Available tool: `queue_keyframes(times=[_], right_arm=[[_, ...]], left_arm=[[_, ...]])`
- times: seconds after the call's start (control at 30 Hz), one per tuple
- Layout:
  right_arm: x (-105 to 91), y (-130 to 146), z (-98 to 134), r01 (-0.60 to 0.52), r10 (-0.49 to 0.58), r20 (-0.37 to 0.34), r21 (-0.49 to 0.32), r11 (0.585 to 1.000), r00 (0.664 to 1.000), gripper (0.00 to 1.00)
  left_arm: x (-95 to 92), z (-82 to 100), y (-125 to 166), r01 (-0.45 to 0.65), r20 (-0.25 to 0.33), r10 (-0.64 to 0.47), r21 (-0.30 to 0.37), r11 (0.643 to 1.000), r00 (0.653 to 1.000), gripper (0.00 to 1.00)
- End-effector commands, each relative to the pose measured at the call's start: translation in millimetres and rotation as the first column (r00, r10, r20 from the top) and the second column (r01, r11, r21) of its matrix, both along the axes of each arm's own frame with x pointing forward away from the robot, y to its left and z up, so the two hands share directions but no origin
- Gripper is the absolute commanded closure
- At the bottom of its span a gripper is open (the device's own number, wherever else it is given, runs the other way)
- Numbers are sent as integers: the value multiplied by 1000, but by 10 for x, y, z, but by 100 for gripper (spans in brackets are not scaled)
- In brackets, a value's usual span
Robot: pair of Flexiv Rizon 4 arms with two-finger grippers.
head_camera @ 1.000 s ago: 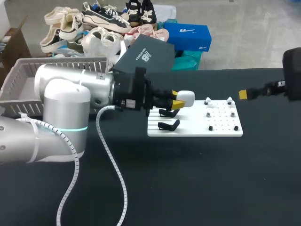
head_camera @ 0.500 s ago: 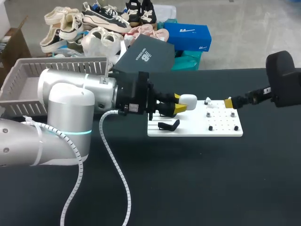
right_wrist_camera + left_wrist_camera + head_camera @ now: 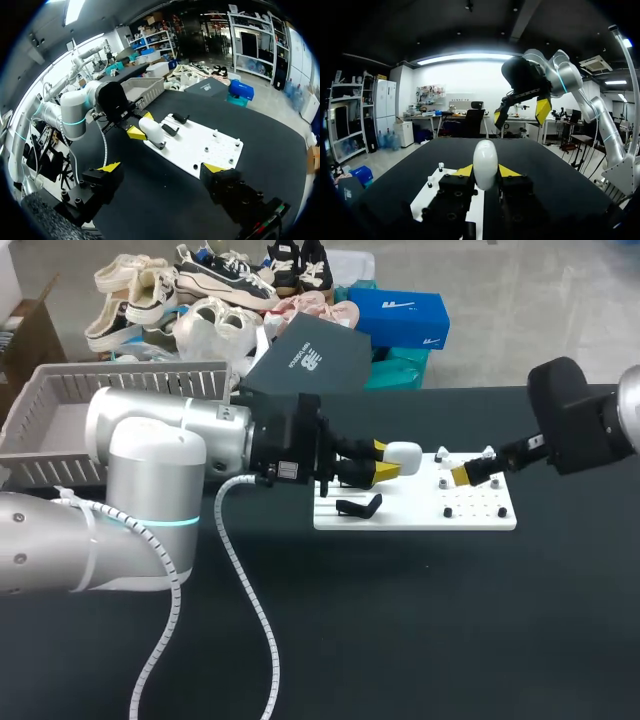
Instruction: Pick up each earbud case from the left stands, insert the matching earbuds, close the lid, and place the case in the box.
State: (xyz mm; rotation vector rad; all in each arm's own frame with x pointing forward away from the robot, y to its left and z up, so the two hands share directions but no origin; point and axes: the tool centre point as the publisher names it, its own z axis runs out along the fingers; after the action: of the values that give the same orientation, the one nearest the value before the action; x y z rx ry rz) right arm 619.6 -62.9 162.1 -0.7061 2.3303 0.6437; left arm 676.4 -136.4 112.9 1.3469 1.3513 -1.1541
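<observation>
L gripper [image 3: 485, 171] clamped on white earbud case [image 3: 485, 157], tips on both sides, over left end of white board [image 3: 470, 516], by black stand [image 3: 360, 506] | R gripper [image 3: 521, 111] wide open, holds nothing, over board's far-right part | board on dark surface [image 3: 400, 620]

One white earbud case [image 3: 402, 453], three black stands [image 3: 170, 130] on one white board [image 3: 480, 520], one grey basket [image 3: 60, 390] beside the board.
</observation>
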Motion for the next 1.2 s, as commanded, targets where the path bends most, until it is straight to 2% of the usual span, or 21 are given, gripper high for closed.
queue_keyframes(times=[0.03, 0.6, 1.2], right_arm=[[82, 133, -34, -5, 5, -12, -8, 1000, 1000, 0], [266, 477, -170, -32, 32, -51, -1, 999, 998, 0], [398, 450, -281, 4, -7, -70, -34, 999, 998, 0]], left_arm=[[15, -12, -8, 2, 1, -2, -2, 1000, 1000, 100], [15, -12, -8, 2, 1, -2, -2, 1000, 1000, 100], [15, -12, -8, 2, 1, -2, -2, 1000, 1000, 100]])
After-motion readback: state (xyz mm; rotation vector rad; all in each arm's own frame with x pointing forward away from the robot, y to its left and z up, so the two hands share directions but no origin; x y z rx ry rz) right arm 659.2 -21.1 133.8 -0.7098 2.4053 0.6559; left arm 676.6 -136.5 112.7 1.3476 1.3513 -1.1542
